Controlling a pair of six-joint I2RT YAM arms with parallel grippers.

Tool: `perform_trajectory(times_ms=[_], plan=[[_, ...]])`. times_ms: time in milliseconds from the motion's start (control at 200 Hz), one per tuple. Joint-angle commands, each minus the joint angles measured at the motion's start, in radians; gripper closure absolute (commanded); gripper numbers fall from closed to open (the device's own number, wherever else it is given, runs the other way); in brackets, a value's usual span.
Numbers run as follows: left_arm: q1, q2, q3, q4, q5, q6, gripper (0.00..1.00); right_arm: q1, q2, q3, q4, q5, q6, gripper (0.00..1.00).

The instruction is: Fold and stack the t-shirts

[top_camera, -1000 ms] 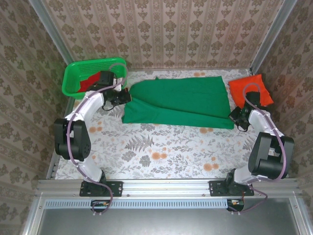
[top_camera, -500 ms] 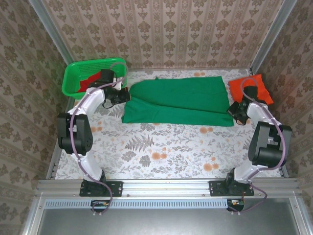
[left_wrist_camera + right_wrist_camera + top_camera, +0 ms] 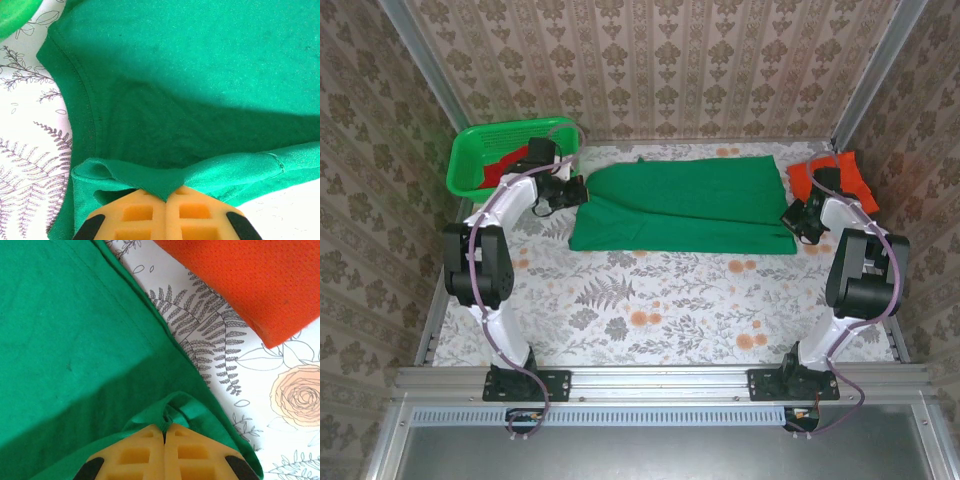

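Table (image 3: pixel 650 310): the dark green t-shirt (image 3: pixel 685 205) lies flat on the far half, long axis L–R, spanning btwn both arms. Folded orange-red t-shirt (image 3: pixel 840 175) sits at far R corner, just beyond R arm. My left gripper (image 3: pixel 167 192) is clenched on cloth at the L end, right gripper (image 3: pixel 164 427) pinching the R end. Judgement: next fold goes across the short axis, both ends moving together.

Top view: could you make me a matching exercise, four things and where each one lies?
Things:
1. green shirt
2. orange shirt
3. red shirt
4. basket

Places:
A. far left corner
B. inside the basket
C. spread across the far middle
D. far right corner

Pairs: 1-C, 2-D, 3-B, 4-A
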Motion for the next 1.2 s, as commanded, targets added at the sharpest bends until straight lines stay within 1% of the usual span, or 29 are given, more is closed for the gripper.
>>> perform_trajectory(times_ms=[0, 320, 520, 565, 645, 730, 755, 780, 835, 930, 1000, 1040, 1065, 1195], plan=[[0.016, 0.020, 0.038, -0.026, -0.015, 0.026, 1.00, 0.003, 0.033, 0.047, 0.001, -0.016, -0.008, 0.96], [0.021, 0.027, 0.034, -0.037, -0.032, 0.027, 1.00, 0.015, 0.085, 0.093, 0.008, -0.049, -0.008, 0.98], [0.021, 0.064, 0.060, -0.026, -0.008, 0.018, 1.00, 0.015, 0.116, 0.108, 0.017, -0.044, -0.003, 0.94], [0.020, 0.077, 0.073, -0.026, -0.005, 0.016, 1.00, 0.015, 0.114, 0.109, 0.020, -0.043, 0.000, 0.90], [0.017, 0.098, 0.099, -0.025, -0.004, 0.016, 1.00, 0.015, 0.099, 0.100, 0.040, -0.050, 0.002, 0.80], [0.014, 0.118, 0.128, -0.025, -0.004, 0.015, 1.00, 0.016, 0.053, 0.069, 0.083, -0.067, 0.004, 0.66], [0.012, 0.122, 0.136, -0.025, -0.004, 0.013, 0.95, 0.016, 0.035, 0.054, 0.099, -0.072, 0.005, 0.61], [0.013, 0.125, 0.141, -0.025, -0.004, 0.010, 0.90, 0.015, 0.015, 0.038, 0.117, -0.077, 0.005, 0.52], [0.009, 0.127, 0.150, -0.021, 0.011, 0.004, 0.66, 0.017, -0.030, 0.003, 0.153, -0.088, 0.005, 0.41], [0.005, 0.106, 0.137, -0.003, 0.026, -0.008, 0.34, 0.032, -0.106, -0.062, 0.197, -0.096, -0.006, 0.29], [-0.002, 0.072, 0.116, 0.007, 0.022, -0.015, 0.19, 0.059, -0.160, -0.110, 0.219, -0.083, -0.022, 0.25], [-0.012, 0.043, 0.089, 0.020, 0.012, -0.019, 0.12, 0.081, -0.186, -0.134, 0.227, -0.066, -0.026, 0.24], [-0.020, 0.023, 0.069, 0.031, 0.002, -0.023, 0.10, 0.099, -0.200, -0.152, 0.235, -0.057, -0.029, 0.24], [-0.065, -0.083, -0.104, 0.146, -0.030, -0.079, 0.08, 0.185, -0.215, -0.211, 0.265, -0.050, -0.013, 0.24]])
